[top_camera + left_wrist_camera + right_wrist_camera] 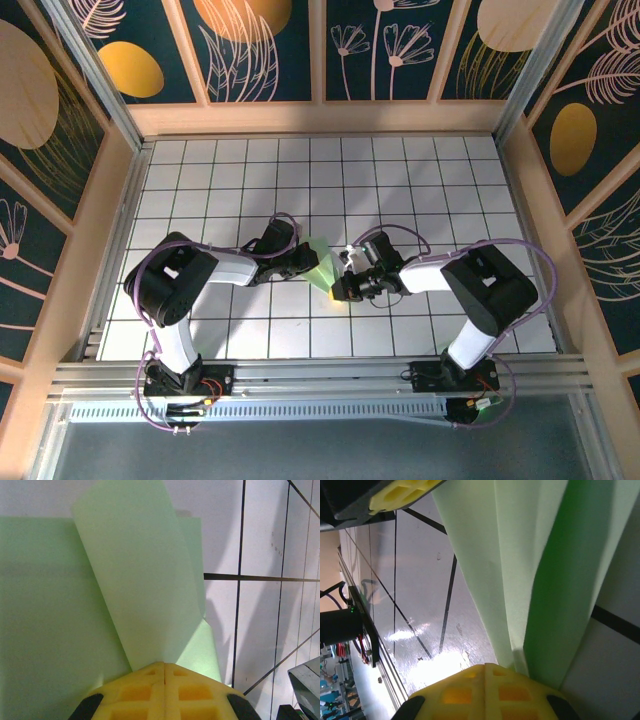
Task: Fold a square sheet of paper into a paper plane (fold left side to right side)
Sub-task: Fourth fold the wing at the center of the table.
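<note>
The pale green square sheet of paper (322,262) lies partly folded on the white grid between my two grippers. In the left wrist view the paper (45,610) lies flat on the left, and a raised flap (140,580) narrows down to my left gripper (165,664). Its yellow pads are shut, tip against the paper. My right gripper (485,666) is also shut, its tip touching the paper's folded edge (520,555), with a darker green underside to the right. From above, the left gripper (306,260) and right gripper (341,290) sit close together at the sheet.
The white grid table (450,190) extends back and to both sides. Wooden walls (320,118) close it in, and an aluminium rail (320,375) runs along the near edge. The left gripper's yellow pad (400,492) shows near the right gripper.
</note>
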